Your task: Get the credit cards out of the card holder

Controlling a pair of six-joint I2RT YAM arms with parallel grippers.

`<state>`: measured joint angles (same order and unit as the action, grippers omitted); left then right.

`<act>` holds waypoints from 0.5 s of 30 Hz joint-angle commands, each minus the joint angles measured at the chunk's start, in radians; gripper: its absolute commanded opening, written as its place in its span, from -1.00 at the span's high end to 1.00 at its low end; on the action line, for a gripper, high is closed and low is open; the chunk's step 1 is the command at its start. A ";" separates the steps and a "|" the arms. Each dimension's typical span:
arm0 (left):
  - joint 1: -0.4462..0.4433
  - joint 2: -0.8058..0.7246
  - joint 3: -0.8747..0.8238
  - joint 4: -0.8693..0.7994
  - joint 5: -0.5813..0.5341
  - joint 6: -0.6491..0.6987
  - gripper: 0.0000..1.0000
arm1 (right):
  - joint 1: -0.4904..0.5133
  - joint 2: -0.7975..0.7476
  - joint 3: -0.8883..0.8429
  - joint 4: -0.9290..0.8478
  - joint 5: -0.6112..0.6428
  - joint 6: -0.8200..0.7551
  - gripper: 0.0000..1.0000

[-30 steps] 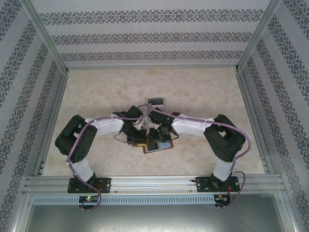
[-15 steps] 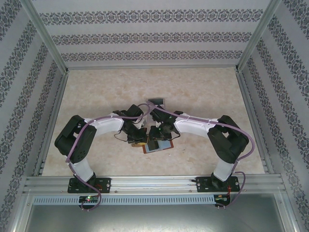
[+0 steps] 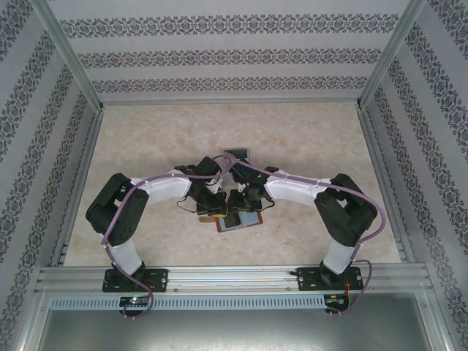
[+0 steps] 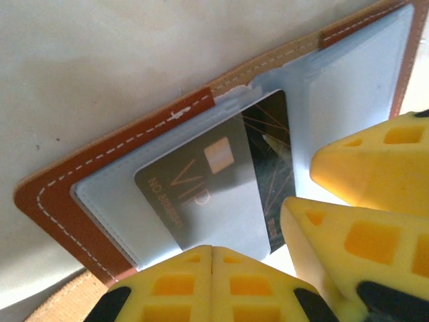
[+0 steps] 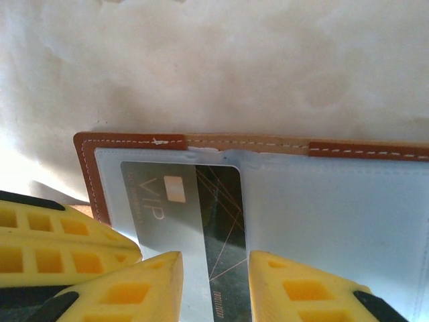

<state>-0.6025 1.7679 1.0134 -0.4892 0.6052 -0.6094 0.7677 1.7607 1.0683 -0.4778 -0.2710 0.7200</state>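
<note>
Lab test cell: aluminium frame (image 3: 72,62), patterned wallpaper panels (image 3: 234,55), marble-look tabletop (image 3: 307,139), arms (image 3: 157,191) bolted on rail (image 3: 234,275).

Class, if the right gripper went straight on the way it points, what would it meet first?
Probably the cards in the open wallet, seen in the gap between the right gripper's fingers, which may be touching them; depth is unclear.
</note>
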 commanded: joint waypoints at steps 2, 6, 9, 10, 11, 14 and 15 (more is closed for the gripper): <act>-0.014 0.026 0.013 -0.039 -0.021 0.014 1.00 | -0.007 0.028 -0.017 -0.005 -0.002 -0.025 0.35; -0.014 0.038 0.009 -0.082 -0.075 0.035 1.00 | -0.012 0.036 -0.028 0.014 -0.019 -0.024 0.35; -0.015 0.049 0.002 -0.086 -0.082 0.039 1.00 | -0.013 0.039 -0.035 0.024 -0.028 -0.023 0.35; -0.015 0.052 0.000 -0.086 -0.082 0.039 1.00 | -0.015 0.038 -0.040 0.035 -0.035 -0.021 0.35; -0.015 0.054 0.000 -0.087 -0.082 0.040 1.00 | -0.018 0.035 -0.050 0.050 -0.048 -0.015 0.35; -0.015 0.059 0.001 -0.092 -0.087 0.045 1.00 | -0.029 0.022 -0.074 0.087 -0.083 0.000 0.36; -0.015 0.061 0.001 -0.094 -0.089 0.046 1.00 | -0.031 0.015 -0.082 0.102 -0.092 0.005 0.36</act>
<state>-0.6033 1.7897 1.0164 -0.5091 0.5793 -0.5911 0.7475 1.7824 1.0203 -0.4122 -0.3161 0.7090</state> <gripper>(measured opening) 0.041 0.321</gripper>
